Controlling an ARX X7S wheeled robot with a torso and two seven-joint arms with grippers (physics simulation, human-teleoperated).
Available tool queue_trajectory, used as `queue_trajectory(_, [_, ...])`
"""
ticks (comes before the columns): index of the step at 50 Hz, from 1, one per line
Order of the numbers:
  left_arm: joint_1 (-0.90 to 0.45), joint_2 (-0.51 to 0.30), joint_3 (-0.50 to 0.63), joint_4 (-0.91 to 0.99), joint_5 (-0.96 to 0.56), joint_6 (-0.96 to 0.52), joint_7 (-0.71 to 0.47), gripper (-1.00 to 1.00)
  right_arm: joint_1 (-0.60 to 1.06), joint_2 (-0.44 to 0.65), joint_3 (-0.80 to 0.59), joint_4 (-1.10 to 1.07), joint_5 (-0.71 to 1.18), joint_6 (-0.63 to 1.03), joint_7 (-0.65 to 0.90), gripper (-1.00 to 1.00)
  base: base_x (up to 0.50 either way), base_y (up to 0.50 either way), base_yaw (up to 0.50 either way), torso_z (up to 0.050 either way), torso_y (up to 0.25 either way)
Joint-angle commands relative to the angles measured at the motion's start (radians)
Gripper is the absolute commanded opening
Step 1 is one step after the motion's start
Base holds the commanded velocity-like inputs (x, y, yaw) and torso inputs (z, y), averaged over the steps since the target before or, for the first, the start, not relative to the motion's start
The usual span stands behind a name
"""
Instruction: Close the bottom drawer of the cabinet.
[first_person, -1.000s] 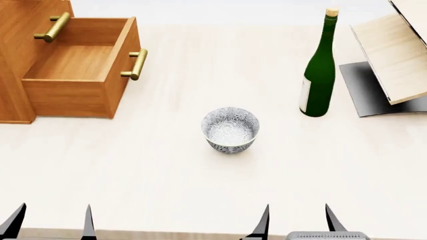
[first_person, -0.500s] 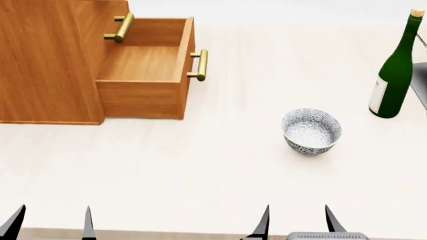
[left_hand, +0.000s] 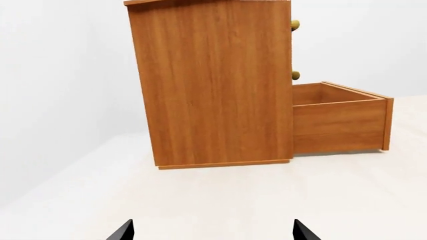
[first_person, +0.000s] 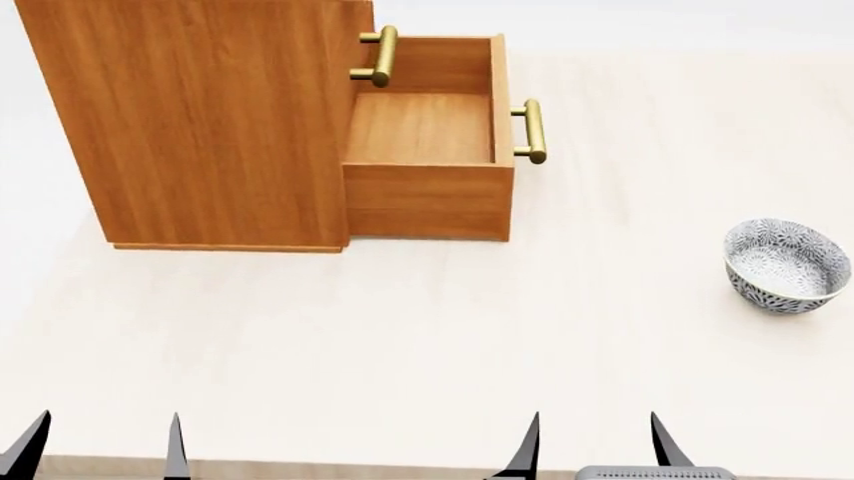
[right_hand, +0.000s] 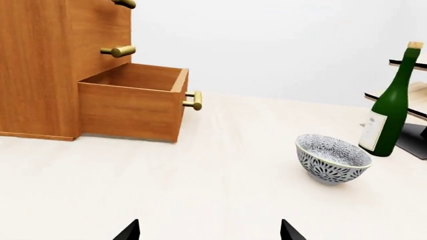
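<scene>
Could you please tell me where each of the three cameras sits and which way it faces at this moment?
Head view: high, looking down at the cabinet, the bottom drawer and bowl; both grippers' fingertips show.
Left wrist view: low, facing the cabinet's side; left gripper tips show.
Right wrist view: low, facing the drawer, bowl and bottle; right gripper tips show.
All share the open drawer.

Access to drawer front: unobstructed.
The bottom drawer (first_person: 430, 130) projects fully open from the cabinet (first_person: 200, 120); bare tabletop (first_person: 400, 340) lies before its handle (first_person: 531, 131) and along the near side. The bowl (first_person: 786, 265) stands well apart from the drawer; the green bottle (right_hand: 388, 107) stands beyond the bowl, clear of the approach.
</scene>
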Motion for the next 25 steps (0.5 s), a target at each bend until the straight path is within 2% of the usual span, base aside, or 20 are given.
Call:
queue_trajectory(1, [-0.003,-0.006,0.008,-0.018,-0.001,0.013,-0.013,1.00,0.001,0.007,-0.005,0.004,0.010,-0.004,0.007,1.00,0.00,0.50,0.00,0.000,0.000])
queue_trajectory(16, [-0.010,-0.015,0.020,-0.031,0.003,0.022,-0.028,1.00,-0.001,0.015,-0.002,0.001,0.035,-0.007,0.010,1.00,0.00,0.49,0.00,0.000,0.000])
queue_trajectory(25, [-0.018,-0.017,0.022,-0.053,0.003,0.020,-0.041,1.00,0.011,0.007,0.005,-0.009,0.042,0.052,0.041,1.00,0.00,0.00,0.00,0.000,0.000])
